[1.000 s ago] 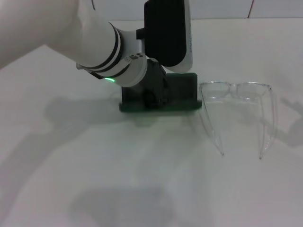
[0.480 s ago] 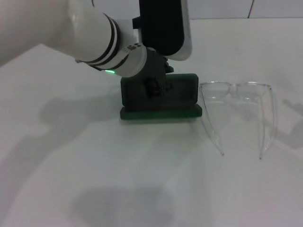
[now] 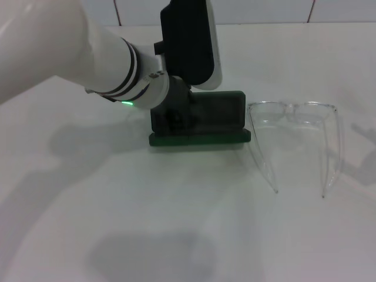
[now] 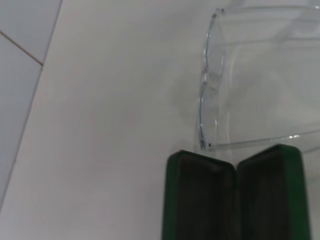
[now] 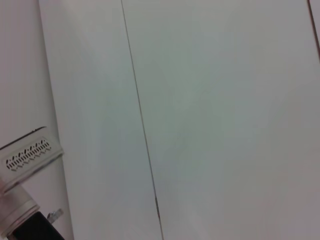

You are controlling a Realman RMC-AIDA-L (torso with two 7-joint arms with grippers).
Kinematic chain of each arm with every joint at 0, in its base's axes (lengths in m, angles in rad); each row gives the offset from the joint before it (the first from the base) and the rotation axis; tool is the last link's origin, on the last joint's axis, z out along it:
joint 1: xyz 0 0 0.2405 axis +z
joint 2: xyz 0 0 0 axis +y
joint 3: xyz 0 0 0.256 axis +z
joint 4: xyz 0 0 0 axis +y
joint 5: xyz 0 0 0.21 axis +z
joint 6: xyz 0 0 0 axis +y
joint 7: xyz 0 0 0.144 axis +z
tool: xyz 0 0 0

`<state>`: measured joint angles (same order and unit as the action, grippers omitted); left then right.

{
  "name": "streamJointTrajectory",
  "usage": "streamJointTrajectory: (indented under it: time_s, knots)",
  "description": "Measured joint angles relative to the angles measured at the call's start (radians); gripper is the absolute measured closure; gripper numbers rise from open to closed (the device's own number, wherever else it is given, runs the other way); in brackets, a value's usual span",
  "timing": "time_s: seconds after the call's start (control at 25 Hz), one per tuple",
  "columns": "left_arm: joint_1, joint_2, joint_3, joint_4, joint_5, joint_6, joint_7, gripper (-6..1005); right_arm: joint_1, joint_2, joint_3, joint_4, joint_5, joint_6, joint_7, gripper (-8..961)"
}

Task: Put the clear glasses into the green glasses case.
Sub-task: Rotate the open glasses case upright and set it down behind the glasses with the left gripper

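The green glasses case (image 3: 218, 115) stands open in the middle of the white table, lid upright, dark inside. My left gripper (image 3: 173, 120) is low at the case's left end, in front of the lid, with my left arm covering that end. The clear glasses (image 3: 294, 113) lie just right of the case, arms unfolded and pointing toward me, nothing touching them. In the left wrist view both open halves of the case (image 4: 232, 195) show, with the glasses (image 4: 212, 95) beyond them. My right gripper is out of view.
The bulky black-and-white housing on my left wrist (image 3: 188, 41) rises over the back of the case. A tiled wall (image 3: 264, 9) bounds the table's far edge. The right wrist view shows only white panels and a vented white part (image 5: 27, 152).
My left arm has slid left along the case, uncovering more of the upright lid. The case and the glasses have not moved.
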<state>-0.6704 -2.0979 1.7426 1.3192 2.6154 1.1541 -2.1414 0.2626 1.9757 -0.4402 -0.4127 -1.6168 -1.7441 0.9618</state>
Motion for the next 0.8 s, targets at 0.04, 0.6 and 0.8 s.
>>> streamJointTrajectory:
  time_s: [0.04,0.6,0.8]
  knots:
    - [-0.001,0.000,0.004,-0.009,0.000,-0.003,0.000,694,0.000,0.000,0.000,0.000,0.000,0.000,0.000,66]
    - [0.011,-0.001,0.046,-0.035,-0.024,-0.006,-0.007,695,0.004,0.000,0.000,0.008,0.000,0.000,0.000,66]
    - [0.027,0.000,0.080,-0.008,-0.026,0.001,-0.027,696,0.004,-0.003,0.000,0.008,0.001,0.000,0.000,66]
